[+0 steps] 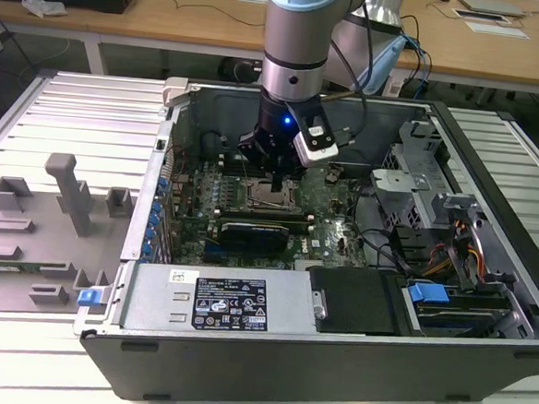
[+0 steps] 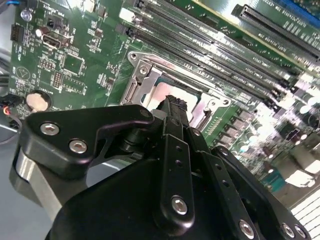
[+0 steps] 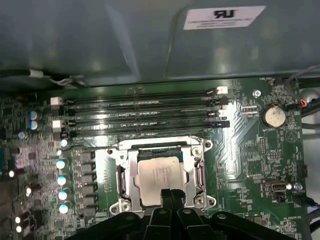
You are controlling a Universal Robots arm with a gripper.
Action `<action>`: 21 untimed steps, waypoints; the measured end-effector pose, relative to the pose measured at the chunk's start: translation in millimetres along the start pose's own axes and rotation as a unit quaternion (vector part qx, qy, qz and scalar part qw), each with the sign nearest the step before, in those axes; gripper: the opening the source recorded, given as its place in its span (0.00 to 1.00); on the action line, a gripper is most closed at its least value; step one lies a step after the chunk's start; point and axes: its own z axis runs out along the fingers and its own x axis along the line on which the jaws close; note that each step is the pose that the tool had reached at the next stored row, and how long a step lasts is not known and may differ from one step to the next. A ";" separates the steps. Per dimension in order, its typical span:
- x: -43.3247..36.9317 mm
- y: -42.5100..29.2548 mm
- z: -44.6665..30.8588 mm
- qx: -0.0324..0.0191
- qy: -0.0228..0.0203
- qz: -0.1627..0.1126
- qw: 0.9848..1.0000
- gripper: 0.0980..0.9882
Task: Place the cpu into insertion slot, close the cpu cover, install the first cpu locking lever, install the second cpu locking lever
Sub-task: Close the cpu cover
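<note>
Cpu [image 3: 161, 174] lying flat in insertion slot [image 3: 159, 151]: hold clenched, empty jaws level over its edge, press only gently

Memory slots [image 3: 140, 117] (four long rows) lie just beside the cpu [image 3: 160, 172]; the case wall [image 3: 100, 40] rises beyond them.

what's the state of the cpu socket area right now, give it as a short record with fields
cpu: lies flat in the insertion slot, metal top up
cpu cover: silver frame looks lowered around the chip
gripper: fingers together, tips at one edge of the cpu, holding nothing
memory slots: long dark rows beside the socket
computer case: open, lying on its side, arm reaching in from above
</note>
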 end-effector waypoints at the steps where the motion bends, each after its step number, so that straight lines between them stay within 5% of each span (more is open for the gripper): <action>1: 0.4 -0.1 0.2 0.000 0.000 -0.009 1.000 0.01; 16: 25.4 -1.4 9.9 -0.001 0.001 -0.037 0.999 0.01; 21: 27.8 -1.1 12.2 -0.004 0.001 -0.053 0.999 0.01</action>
